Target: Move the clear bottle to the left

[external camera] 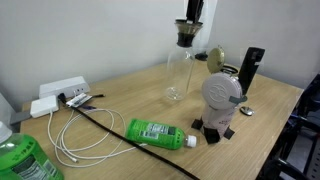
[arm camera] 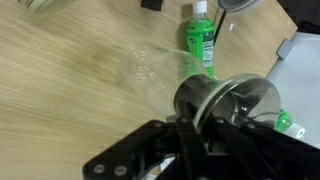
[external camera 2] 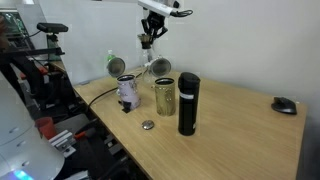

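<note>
The clear bottle is a rounded glass carafe with a dark collar and flared top, upright at the back of the wooden table. It also shows in an exterior view. My gripper comes down from above and is shut on the bottle's flared rim, as an exterior view also shows. In the wrist view the fingers straddle the rim of the bottle, seen from above. I cannot tell whether its base touches the table.
A green-labelled plastic bottle lies in front. A pale pink canister with its round lid open, a black cylinder and a jar stand close by. A power strip with cables sits further along the table. A mouse lies at the far end.
</note>
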